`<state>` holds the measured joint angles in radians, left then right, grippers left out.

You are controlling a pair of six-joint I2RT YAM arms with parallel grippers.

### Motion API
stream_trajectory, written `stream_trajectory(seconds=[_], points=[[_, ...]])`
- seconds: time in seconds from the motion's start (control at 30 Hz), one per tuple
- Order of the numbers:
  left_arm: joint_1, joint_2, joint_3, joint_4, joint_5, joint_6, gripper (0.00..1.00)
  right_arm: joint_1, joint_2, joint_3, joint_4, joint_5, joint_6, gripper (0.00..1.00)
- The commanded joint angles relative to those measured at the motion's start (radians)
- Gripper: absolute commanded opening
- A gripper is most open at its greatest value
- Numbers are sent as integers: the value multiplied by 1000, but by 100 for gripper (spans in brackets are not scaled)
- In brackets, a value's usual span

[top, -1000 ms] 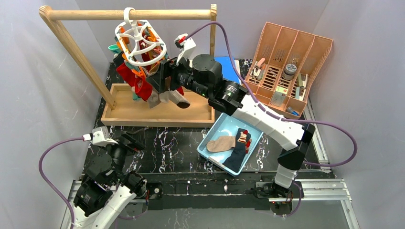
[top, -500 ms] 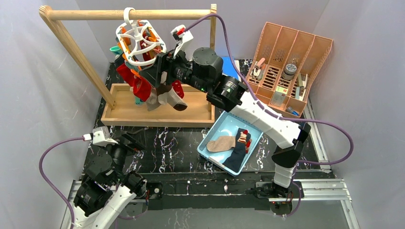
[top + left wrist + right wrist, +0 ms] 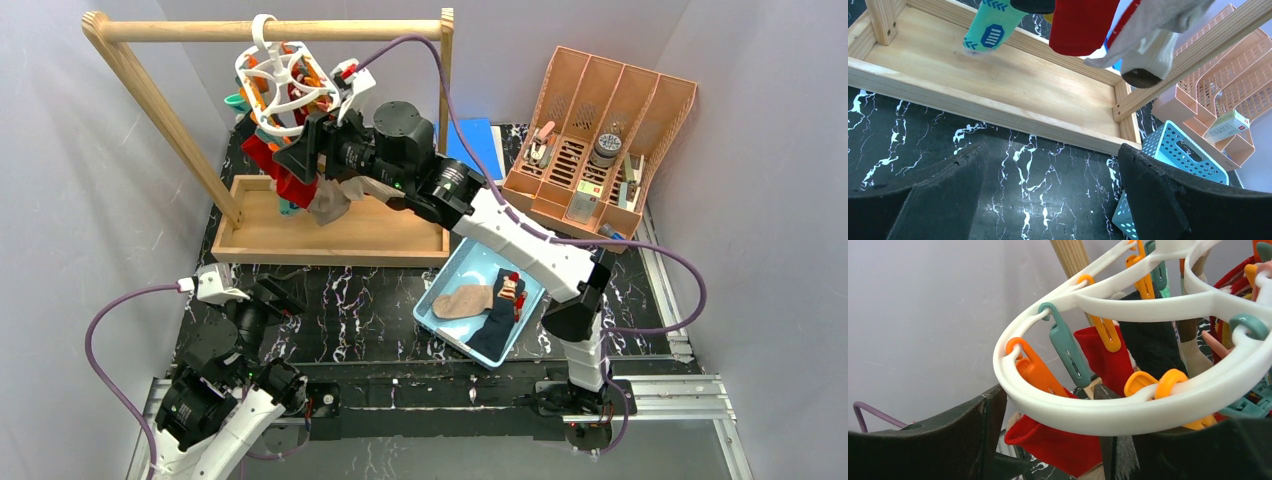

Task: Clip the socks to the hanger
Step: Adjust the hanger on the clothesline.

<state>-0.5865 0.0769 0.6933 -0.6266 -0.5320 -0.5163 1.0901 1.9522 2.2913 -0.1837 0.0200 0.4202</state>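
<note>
the right gripper (image 3: 302,154) has its jaws parted, gripping nothing as far as i can tell. only its wrist camera shows the hanger (image 3: 1108,417) rim lying across them; from above it hangs off the wooden rail (image 3: 360,30), socks (image 3: 285,185) below. left gripper (image 3: 1053,200) gapes empty.

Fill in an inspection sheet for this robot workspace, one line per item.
Surface: black marbled table, with a wooden rail frame standing on it.
Job's things: white hanger hung on the rail, carrying clipped socks; loose socks in a blue tray.
Clutter: peach organizer holding small items.
Grippers: left gripper open, well above the table; right gripper fingers apart, an orange clip between them.
Cables: purple cables on both arms.
Surroundings: plain grey walls.
</note>
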Motion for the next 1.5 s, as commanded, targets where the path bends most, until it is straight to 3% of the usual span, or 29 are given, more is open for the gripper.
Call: stream_trajectory(seconds=[0.0,0.93,1.27,1.47], points=[[-4,17,-13,11,-3,7,99,4,51,106,58,-45,14,70],[-4,-12,-13,3,-21,1,98,-108,85,71,87,-2,89,64],[-4,-3,-12,5,-19,2,98,-102,34,42,111,-105,81,73],[-4,4,-13,6,-14,3,98,-24,13,50,134,-98,-21,74]])
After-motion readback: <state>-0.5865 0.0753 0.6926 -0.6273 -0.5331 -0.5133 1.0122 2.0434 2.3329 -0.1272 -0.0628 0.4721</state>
